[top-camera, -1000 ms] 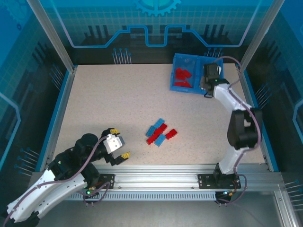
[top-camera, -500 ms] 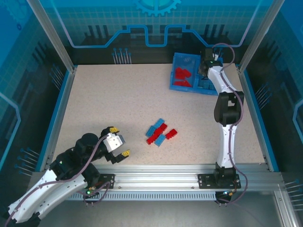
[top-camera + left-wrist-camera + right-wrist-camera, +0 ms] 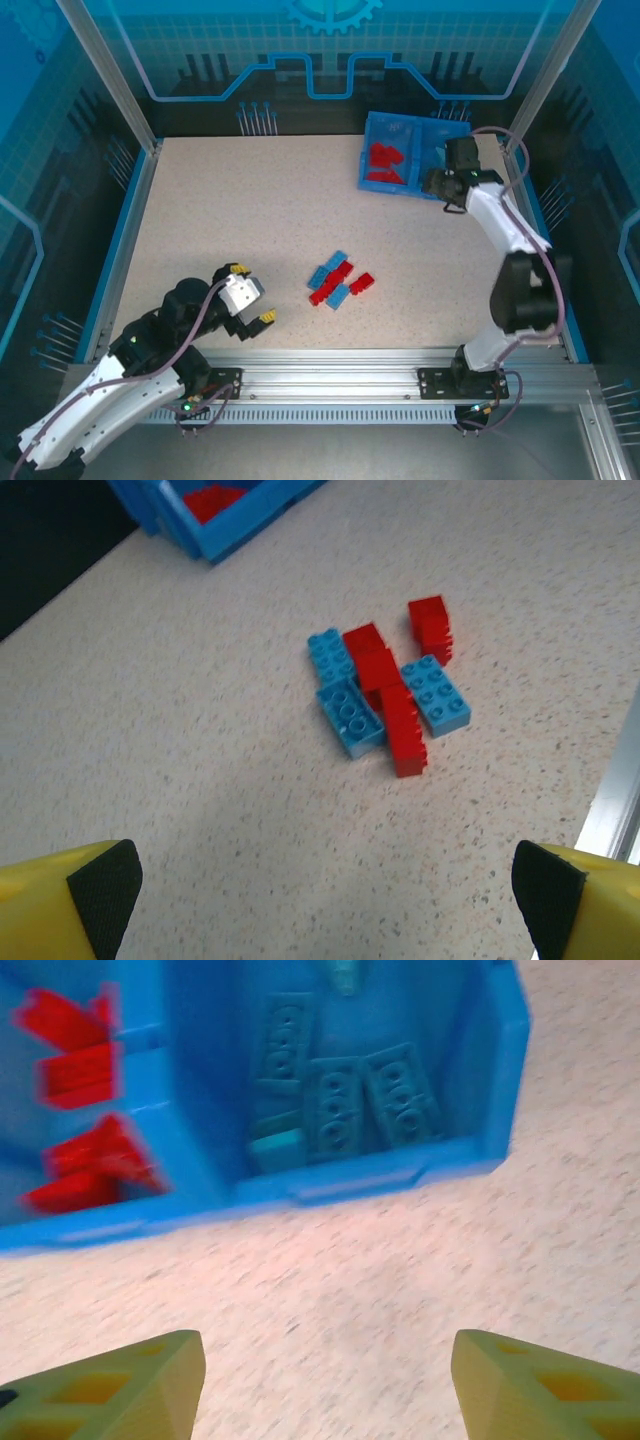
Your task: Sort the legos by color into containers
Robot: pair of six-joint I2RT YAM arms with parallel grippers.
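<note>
- Left gripper (image 3: 253,294), near-left part of the table (image 3: 220,200): jaws spread wide, nothing between them. Its wrist view looks across bare tabletop to the pile.
- Loose legos (image 3: 385,685), mid-table, well apart from both grippers: three light blue and at least three red, clustered and touching, with one red just beside the rest. Studs are legible in the left wrist view; the top view gives colour patches.
- Open tabletop lies all round the pile.
- Right gripper (image 3: 440,188), over the table just before the bin's near wall: jaws apart, holding nothing.
- Bin (image 3: 395,122), far right corner: the left compartment holds red legos (image 3: 385,160), count unclear. The right compartment holds about four light blue legos (image 3: 335,1105), blurred.
</note>
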